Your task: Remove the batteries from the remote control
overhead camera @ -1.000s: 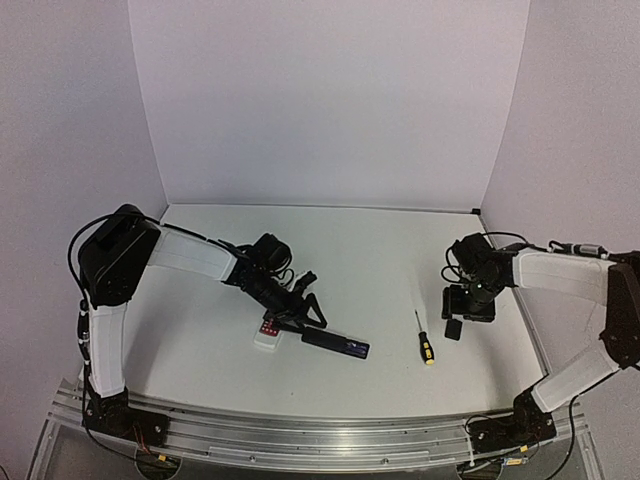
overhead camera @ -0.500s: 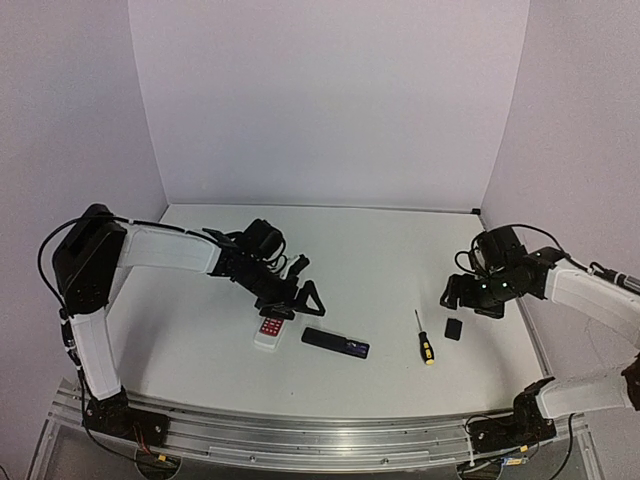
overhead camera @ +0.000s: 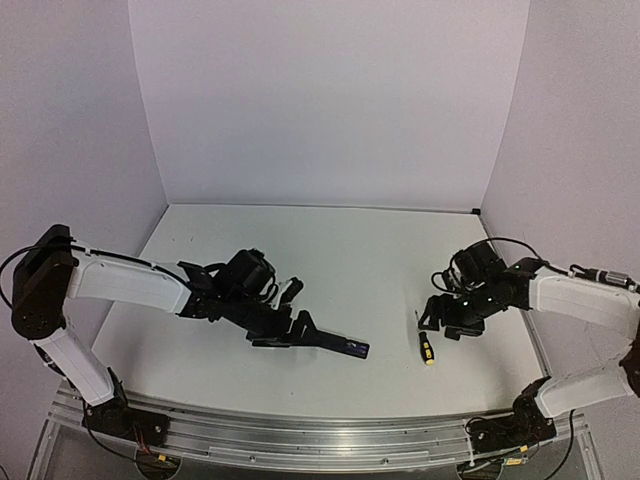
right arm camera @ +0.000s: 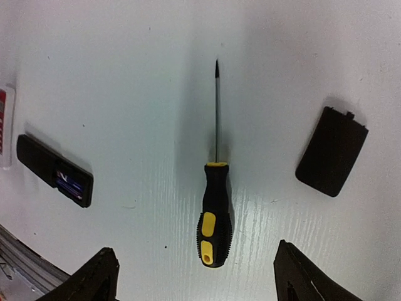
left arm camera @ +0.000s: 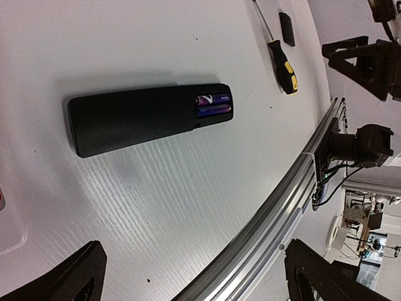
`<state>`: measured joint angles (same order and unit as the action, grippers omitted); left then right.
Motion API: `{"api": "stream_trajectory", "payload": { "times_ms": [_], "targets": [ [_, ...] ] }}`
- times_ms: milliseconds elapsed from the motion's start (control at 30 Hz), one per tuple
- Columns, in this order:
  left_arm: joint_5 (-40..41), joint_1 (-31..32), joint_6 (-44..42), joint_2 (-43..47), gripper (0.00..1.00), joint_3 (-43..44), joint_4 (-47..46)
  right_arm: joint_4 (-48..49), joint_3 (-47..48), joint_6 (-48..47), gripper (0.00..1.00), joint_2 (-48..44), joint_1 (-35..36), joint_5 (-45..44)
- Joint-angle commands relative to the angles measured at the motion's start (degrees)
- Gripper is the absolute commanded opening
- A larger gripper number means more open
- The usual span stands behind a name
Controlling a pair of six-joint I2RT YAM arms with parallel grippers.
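Slim all-black rectangular remote control (left arm camera: 138, 118), end compartment uncovered with two dark cylindrical batteries (left arm camera: 213, 105) seated inside, left gripper (left arm camera: 194, 276) spread wide above the remote, yellow-and-black-handled screwdriver (right arm camera: 213, 213) near the remote's open end, right gripper (right arm camera: 197, 282) spread apart over it, small black plastic cover (right arm camera: 331, 150) farther from the remote.

The left fingers (overhead camera: 297, 307) hang near the remote control (overhead camera: 338, 346), right fingers (overhead camera: 434, 300) near the screwdriver (overhead camera: 425, 346).
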<state>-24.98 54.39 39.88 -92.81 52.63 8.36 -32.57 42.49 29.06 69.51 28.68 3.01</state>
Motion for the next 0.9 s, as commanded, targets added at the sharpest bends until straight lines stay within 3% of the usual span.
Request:
{"api": "stream_trajectory", "payload": {
  "times_ms": [0, 133, 300, 467, 567, 700, 867],
  "targets": [
    [3.74, 0.53, 3.35, 4.77, 1.00, -2.29, -4.59, 0.78, 2.15, 1.35, 0.79, 7.60, 6.35, -9.83],
    [5.36, 0.57, 4.23, 6.26, 1.00, -3.98, -4.85, 0.91, 4.09, -0.23, 0.70, 15.49, 9.67, -17.40],
    [7.10, 0.58, 4.74, 7.70, 1.00, -5.18, -4.23, 1.35, 5.21, -0.47, 0.56, 22.24, 11.83, -18.38],
    [9.05, 0.54, 5.13, 9.28, 1.00, -6.03, -3.93, 1.92, 4.29, 1.76, 0.18, 23.17, 13.33, -17.68],
    [9.92, 0.54, 5.52, 10.12, 1.00, -5.64, -3.66, 2.37, 3.53, 0.59, 0.01, 19.88, 14.13, -17.80],
    [9.43, 0.54, 5.76, 11.14, 1.00, -3.81, -3.25, 2.48, 3.65, -6.55, 0.00, 12.54, 14.48, -16.65],
    [5.33, 0.53, 7.95, 11.47, 1.00, 0.54, -1.94, 5.30, 3.19, -23.00, 0.00, 3.34, 18.34, -8.02]
  ]
}}
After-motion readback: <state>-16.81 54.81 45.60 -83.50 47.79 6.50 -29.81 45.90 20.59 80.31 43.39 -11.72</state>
